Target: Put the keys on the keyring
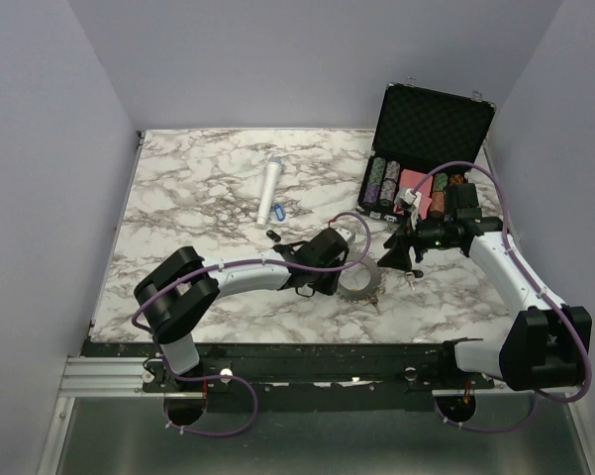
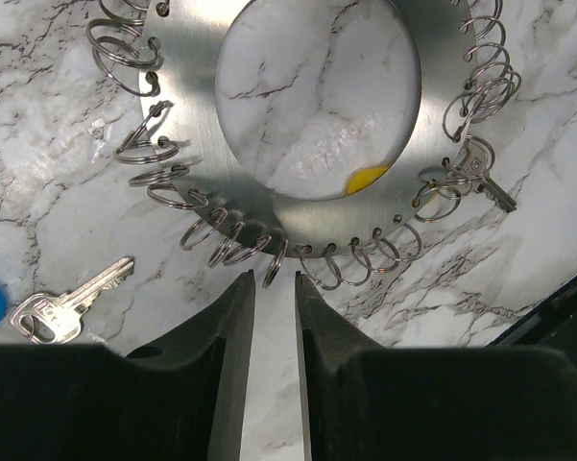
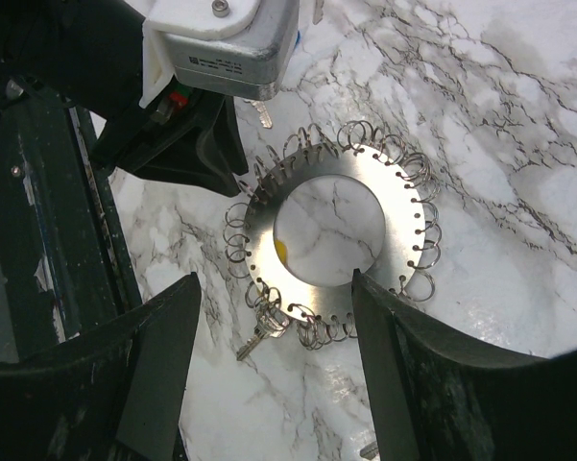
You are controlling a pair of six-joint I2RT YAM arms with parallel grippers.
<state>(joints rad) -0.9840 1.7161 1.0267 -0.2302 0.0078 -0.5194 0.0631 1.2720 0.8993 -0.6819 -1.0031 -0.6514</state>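
Our left hand [image 2: 275,280] is nearly together, only a slim gap, tips at the keyring [image 2: 187,125] rim; we see the right hand [image 3: 276,288] hanging wide apart above it.

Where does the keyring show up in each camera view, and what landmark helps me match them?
Top external: keyring just right of centre, partly hidden by the left arm.
Left wrist: upper middle, just beyond that camera's own jaws.
Right wrist: centre, framed between its own jaws.
Landmark: the key hanging from the rim, seen in both wrist views; small but visible from above.
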